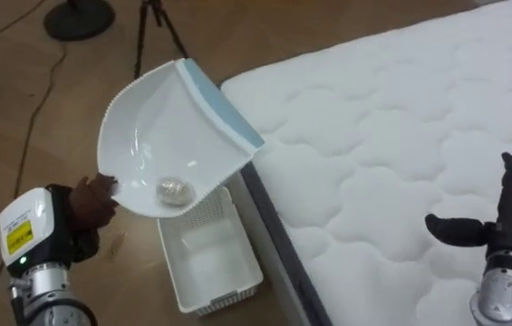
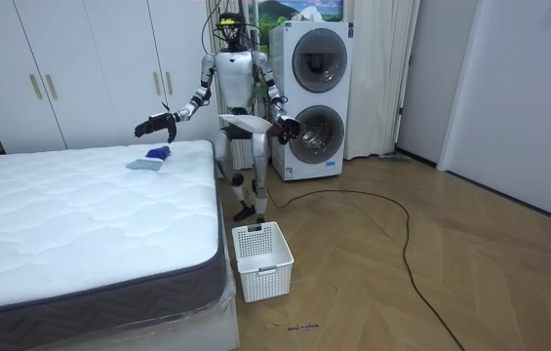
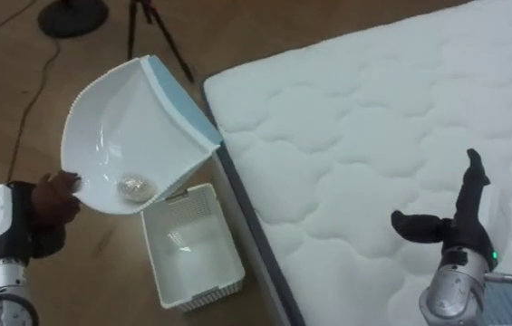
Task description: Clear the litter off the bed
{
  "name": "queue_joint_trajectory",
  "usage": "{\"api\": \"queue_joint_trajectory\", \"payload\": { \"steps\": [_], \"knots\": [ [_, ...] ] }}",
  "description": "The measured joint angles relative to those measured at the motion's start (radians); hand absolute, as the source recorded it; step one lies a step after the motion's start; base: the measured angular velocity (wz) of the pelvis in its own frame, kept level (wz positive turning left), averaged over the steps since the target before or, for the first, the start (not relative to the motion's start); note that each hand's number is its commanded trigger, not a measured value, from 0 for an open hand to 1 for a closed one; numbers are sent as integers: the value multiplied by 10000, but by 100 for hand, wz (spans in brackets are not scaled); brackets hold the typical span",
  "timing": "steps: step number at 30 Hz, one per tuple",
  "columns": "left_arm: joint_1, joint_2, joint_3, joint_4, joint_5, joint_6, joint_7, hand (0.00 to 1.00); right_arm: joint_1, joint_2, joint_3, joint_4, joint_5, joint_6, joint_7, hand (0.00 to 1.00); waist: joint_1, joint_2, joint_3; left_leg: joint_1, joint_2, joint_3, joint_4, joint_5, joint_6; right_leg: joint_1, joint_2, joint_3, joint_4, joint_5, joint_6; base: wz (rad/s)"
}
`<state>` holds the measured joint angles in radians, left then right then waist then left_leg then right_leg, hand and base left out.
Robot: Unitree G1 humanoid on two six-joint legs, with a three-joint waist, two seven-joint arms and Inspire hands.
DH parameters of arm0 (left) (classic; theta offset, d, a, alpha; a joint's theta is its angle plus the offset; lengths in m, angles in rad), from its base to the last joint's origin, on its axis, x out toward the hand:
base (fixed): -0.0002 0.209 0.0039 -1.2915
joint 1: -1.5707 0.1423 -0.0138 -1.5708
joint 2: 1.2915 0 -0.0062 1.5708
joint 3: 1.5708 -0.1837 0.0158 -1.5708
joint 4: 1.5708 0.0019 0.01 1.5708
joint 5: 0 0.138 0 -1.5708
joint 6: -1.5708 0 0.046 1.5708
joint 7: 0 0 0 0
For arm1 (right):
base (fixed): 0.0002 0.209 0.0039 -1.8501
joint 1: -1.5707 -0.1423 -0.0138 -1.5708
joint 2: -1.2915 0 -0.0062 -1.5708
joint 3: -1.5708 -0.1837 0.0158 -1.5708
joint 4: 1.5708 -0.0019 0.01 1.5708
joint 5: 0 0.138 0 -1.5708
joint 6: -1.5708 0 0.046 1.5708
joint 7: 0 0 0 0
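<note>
Left hand [image 1: 88, 204] curls tight round the edge of the white dustpan [image 1: 169, 127], seen from the head. A small crumpled ball [image 1: 172, 190] lies in the dustpan. A white basket [image 1: 228, 297] sits on the floor, right beside the bed [image 1: 382, 118]. Right hand [image 1: 500, 226] floats over the bed with fingers straight, holding nothing. From across the room, the robot stands at the bed's corner, in front of two washing machines [image 2: 312, 97]. A blue cloth [image 2: 150, 156] lies on the bed.
</note>
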<state>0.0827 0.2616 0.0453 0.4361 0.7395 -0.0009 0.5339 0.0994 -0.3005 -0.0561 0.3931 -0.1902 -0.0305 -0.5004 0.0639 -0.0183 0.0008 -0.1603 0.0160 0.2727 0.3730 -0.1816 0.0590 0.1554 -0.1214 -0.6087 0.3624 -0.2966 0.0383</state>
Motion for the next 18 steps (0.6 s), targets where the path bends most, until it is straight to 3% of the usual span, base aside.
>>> {"api": "queue_joint_trajectory", "payload": {
  "steps": [3,5,6,7,8,11,13,14,15,16,18],
  "knots": [
    [3,0,0,-177,96,-7,23,100,-7,9,69,0,28,-8,3,0,227,55,-20,178,-105,-436,-125,4,11,-350,-125,772,975,36,12,28],
    [14,-33,24,-243,134,6,47,100,-70,32,225,-3,59,-38,5,0,369,197,10,111,-103,-1025,-209,24,-17,-1155,93,2187,568,-203,-97,12],
    [13,-46,24,-251,183,3,47,100,-57,33,266,-1,46,-32,3,0,371,221,14,91,-121,-1141,-196,32,-29,-1403,101,2418,355,-194,-102,35],
    [12,-59,22,-255,191,-22,47,100,-27,25,359,3,45,-22,-25,0,271,237,27,59,-167,-1368,-104,45,-42,-1810,83,2886,-108,246,-112,75],
    [46,-108,-25,-273,171,-84,43,100,44,25,352,29,50,-12,-114,0,74,264,-18,13,-274,-1613,-73,99,-53,-1700,85,2867,-228,439,-209,87],
    [38,-84,-71,-619,130,-318,41,100,39,-13,373,32,127,-8,-240,0,-75,189,3,-45,-410,-1686,-138,173,44,-1288,-10,2293,-477,474,-112,66],
    [32,-86,-73,-892,98,-354,42,100,59,-6,409,30,128,-11,-222,0,-51,98,-17,-25,-538,-1941,-133,156,109,-1107,40,2227,-543,492,-36,53],
    [31,-78,-72,-1032,92,-364,43,100,49,-3,469,21,125,-19,-216,0,-37,-29,9,-53,-685,-2206,-118,168,167,-1015,34,2262,-560,486,-6,61],
    [31,-80,-77,-1031,79,-408,41,100,47,-2,516,12,126,-28,-211,0,-55,-147,-19,-60,-804,-2413,-102,174,223,-1011,28,2487,-542,488,30,62],
    [47,-80,-81,-1029,80,-410,39,100,48,-2,528,9,127,-43,-206,0,-50,-175,-19,-67,-835,-2509,-86,165,242,-1011,43,2589,-510,514,72,51],
    [120,-61,-83,-1011,98,-409,13,100,110,-1,531,5,101,-51,-191,0,-120,-137,9,-24,-941,-3171,-26,137,288,-1059,194,3107,-359,662,75,62]
  ]
}}
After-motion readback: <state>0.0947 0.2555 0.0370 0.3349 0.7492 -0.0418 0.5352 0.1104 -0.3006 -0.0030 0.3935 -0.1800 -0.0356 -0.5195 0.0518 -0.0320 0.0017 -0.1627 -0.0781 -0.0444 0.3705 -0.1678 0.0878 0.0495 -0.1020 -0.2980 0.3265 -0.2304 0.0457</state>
